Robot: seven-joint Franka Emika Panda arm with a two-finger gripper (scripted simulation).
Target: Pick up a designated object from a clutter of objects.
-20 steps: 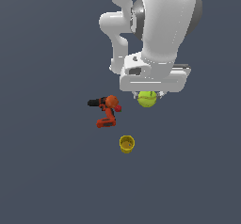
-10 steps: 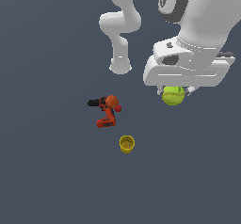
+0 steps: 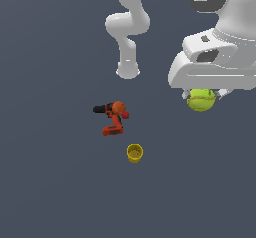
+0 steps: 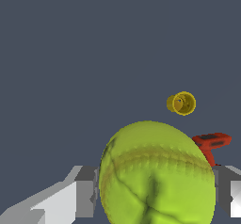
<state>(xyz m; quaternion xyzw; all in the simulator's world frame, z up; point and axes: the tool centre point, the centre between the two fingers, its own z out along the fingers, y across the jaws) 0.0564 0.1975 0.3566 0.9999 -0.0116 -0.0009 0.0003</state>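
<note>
I see my claw (image 4: 153, 190) clamped on the tennis ball (image 3: 201, 100), fingers (image 4: 87, 190) pressing both sides; in the exterior view it hangs at three o'clock from the drill (image 3: 113, 117); the ball half hides the drill on wrist view; cup (image 3: 134, 153) apart.

The white arm (image 3: 131, 27) is seen rising from its base at the rear and bending over toward the exterior view's right, with the wrist housing held well above the floor. The gripper (image 3: 201, 98) is pointed downward and is closed on the tennis ball (image 3: 201, 100). In the wrist view, the fingers (image 4: 85, 190) are pressed against opposite sides of the ball.
</note>
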